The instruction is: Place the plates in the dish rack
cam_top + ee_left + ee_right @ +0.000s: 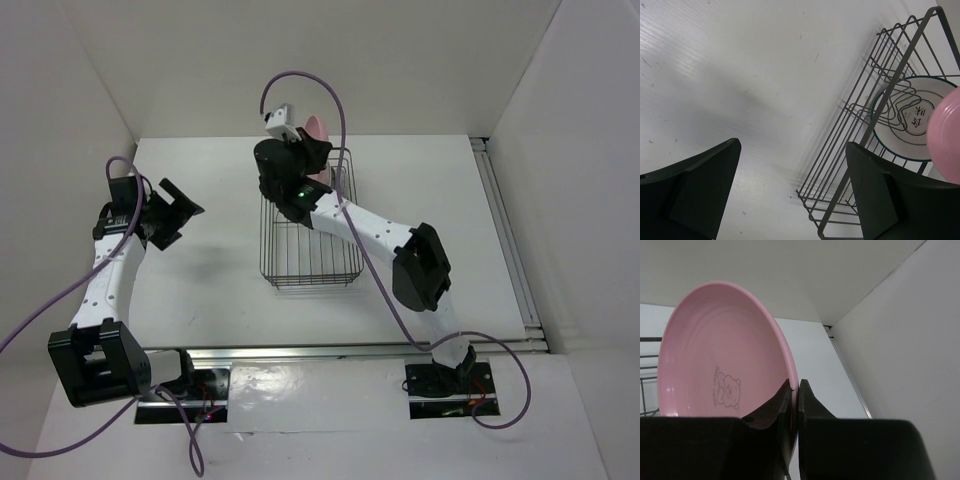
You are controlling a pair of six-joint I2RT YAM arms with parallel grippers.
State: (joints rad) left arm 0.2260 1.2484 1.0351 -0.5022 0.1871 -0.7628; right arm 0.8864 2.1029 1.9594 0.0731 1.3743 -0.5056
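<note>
White tabletop (pixel 430 180) bears the dish rack (pixel 263 240); above it our right gripper (pixel 795 386) pinches the pink plate (pixel 725 355) by its rim. It is rigid and probably slippery. Left gripper (pixel 792 145) gapes, empty.

The left arm (pixel 108 285) at the top view's left and the right arm (pixel 372 228) at centre had white link shells joined by boxy black joint housings, each trailed by a looping purple cable (pixel 296 73). A small green light (pixel 300 192) glowed on the right arm's upper housing, and the fingers (pixel 695 195) in the left wrist view were matte black wedges.
</note>
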